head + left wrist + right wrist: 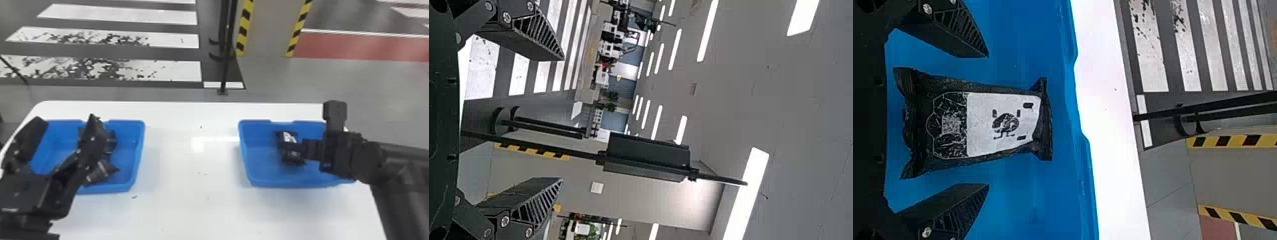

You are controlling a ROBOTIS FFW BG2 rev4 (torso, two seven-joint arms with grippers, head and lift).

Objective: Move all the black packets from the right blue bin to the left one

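Observation:
My right gripper (298, 150) is over the right blue bin (268, 185), above a black packet (289, 137) with a white label. In the right wrist view this packet (988, 122) lies between the spread fingers of the right gripper (988, 120), held by neither. On the left, my left gripper (68, 131) stands open, raised in front of the left blue bin (137, 153). Black packets (102, 170) lie in that bin, partly hidden behind the left gripper. The left wrist view has the left gripper (563, 120) with nothing between its fingers.
Both bins stand on a white table (191, 204), a wide stretch of tabletop between them. Behind the table a dark pole (225, 63) rises from the floor, near a pillar edged in yellow and black stripes.

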